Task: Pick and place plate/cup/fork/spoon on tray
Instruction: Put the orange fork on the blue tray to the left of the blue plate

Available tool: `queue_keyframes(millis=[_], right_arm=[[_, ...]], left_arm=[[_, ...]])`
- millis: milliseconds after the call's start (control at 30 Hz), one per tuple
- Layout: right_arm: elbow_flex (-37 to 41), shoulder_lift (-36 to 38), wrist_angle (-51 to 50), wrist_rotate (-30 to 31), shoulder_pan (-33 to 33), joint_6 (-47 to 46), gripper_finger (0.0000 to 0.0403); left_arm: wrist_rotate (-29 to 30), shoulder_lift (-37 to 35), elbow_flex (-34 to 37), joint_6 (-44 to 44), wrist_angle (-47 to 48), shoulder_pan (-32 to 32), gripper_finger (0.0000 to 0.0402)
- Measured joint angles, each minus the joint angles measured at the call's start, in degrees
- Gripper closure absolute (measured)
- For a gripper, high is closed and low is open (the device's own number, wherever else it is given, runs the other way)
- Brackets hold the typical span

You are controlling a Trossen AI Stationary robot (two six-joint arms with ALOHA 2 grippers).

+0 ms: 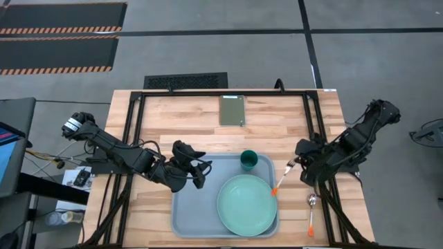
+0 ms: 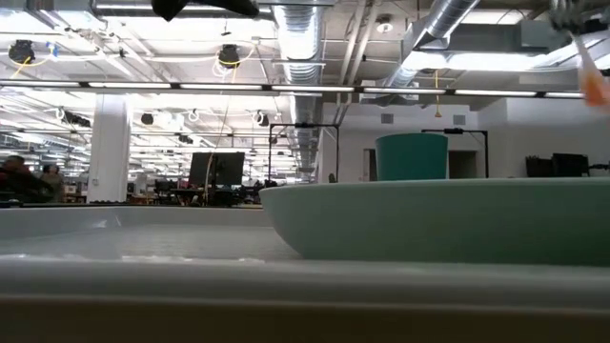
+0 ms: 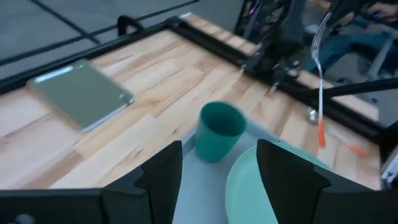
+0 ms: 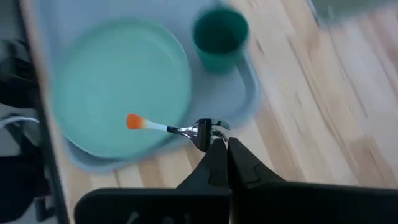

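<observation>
High view: right gripper (image 1: 299, 164), clamped on the fork (image 1: 282, 177), holds it beside the tray (image 1: 188, 207).

Even, bright overhead light falls on the bench (image 1: 277, 111), with only faint shadows. In the low view, ceiling strip lamps (image 2: 238, 86) glare and the near tray (image 2: 191, 276) rim is out of focus. Both wrist views are smeared; the plate (image 4: 118, 93) and cup (image 4: 219, 37) look soft-edged.
</observation>
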State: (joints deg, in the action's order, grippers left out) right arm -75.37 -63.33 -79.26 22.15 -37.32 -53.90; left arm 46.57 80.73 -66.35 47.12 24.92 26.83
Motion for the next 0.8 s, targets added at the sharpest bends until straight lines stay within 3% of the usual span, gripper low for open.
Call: queue_keyframes(millis=[100,267,400,700,800], right_arm=[[-1.0,0.0,7.6,0.6,1.3,6.3,0.0402],[-1.0,-1.2,20.0,0.3,4.6,18.2,0.0402],[-1.0,-3.8,26.1,-1.7,7.9,25.6,0.0402],[-1.0,-12.3,39.7,-11.5,15.9,39.0,0.0402],[-1.0,-14.6,42.2,-14.9,18.1,41.6,0.0402]], left_arm=[[-1.4,0.0,0.0,-3.2,-4.5,-1.0,0.0209],[-13.5,0.0,0.0,-12.1,-15.7,-5.1,0.0209],[-17.1,0.0,0.0,-15.8,-19.1,-8.2,0.0209],[-28.6,5.5,0.0,-15.2,-22.6,-12.0,0.0209],[-29.8,8.7,0.0,-14.7,-24.3,-11.4,0.0209]])
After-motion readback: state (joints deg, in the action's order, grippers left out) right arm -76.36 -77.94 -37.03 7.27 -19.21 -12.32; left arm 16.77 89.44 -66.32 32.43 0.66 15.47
